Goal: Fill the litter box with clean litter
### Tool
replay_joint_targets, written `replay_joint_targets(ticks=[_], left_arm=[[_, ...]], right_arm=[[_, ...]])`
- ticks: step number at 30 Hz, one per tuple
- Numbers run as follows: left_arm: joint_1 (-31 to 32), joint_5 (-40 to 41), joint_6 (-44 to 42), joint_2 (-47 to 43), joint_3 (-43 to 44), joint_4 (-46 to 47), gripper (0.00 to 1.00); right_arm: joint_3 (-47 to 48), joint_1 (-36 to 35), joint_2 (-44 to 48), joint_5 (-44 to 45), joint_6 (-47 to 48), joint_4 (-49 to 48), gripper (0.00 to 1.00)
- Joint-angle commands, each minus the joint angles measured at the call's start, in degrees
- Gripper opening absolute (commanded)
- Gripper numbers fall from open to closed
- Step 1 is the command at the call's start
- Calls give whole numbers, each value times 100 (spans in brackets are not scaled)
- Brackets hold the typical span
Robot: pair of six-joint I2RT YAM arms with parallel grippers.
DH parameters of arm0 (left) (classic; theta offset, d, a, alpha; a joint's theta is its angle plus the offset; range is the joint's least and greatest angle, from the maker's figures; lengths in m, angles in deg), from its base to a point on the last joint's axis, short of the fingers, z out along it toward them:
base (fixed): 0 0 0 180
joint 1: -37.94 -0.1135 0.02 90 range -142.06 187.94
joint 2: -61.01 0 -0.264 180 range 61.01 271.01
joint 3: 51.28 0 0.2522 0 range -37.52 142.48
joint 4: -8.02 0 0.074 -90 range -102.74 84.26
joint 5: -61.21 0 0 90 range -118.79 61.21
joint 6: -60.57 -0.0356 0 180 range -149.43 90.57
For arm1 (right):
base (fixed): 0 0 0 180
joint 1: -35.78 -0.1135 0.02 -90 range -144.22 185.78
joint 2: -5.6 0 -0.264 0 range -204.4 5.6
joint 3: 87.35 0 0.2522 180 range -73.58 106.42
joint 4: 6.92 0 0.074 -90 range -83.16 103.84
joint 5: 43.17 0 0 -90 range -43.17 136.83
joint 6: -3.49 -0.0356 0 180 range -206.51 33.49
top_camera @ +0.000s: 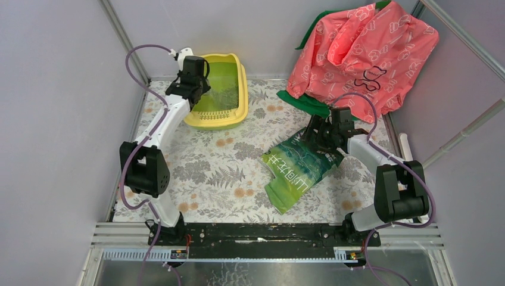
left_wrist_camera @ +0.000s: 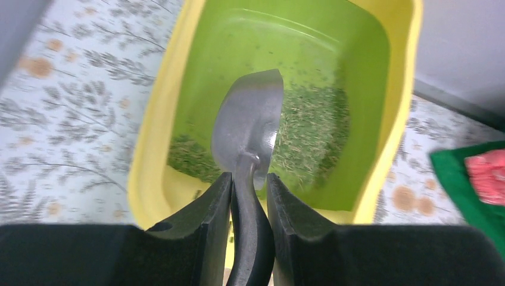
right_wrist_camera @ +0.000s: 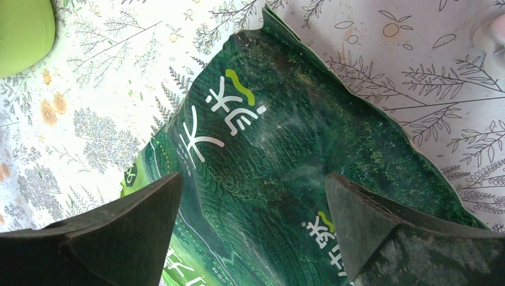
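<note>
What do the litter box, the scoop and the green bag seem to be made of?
The litter box looks like moulded plastic: smooth, slightly glossy yellow walls with rounded corners. The scoop appears to be metal, grey with a dull sheen, though grey plastic is possible. The green bag seems to be thin plastic film: glossy, creased, with printed white lettering.

Pink cloth back-R, green bag on floral mat
</note>
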State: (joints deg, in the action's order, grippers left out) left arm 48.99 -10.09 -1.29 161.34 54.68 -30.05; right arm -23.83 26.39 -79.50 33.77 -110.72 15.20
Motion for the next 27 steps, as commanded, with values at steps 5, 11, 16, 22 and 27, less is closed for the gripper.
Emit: replay_joint_targets(ticks=[5, 11, 16, 22, 27], left_arm=[[964, 2429, -1525, -70, 473, 171, 0], [1450, 2985, -2022, -238, 485, 326, 0], [1680, 3062, -2042, -442, 471, 55, 0], [1654, 922, -635, -1691, -319, -590, 0], [1443, -899, 250, -3091, -1813, -394, 0]], right_arm=[[59, -53, 180, -54, 57, 0, 98], [123, -56, 245, -38, 73, 92, 98], [189, -50, 313, 24, 85, 202, 98], [268, -46, 438, 136, 115, 322, 99], [331, -39, 519, 232, 141, 403, 99]])
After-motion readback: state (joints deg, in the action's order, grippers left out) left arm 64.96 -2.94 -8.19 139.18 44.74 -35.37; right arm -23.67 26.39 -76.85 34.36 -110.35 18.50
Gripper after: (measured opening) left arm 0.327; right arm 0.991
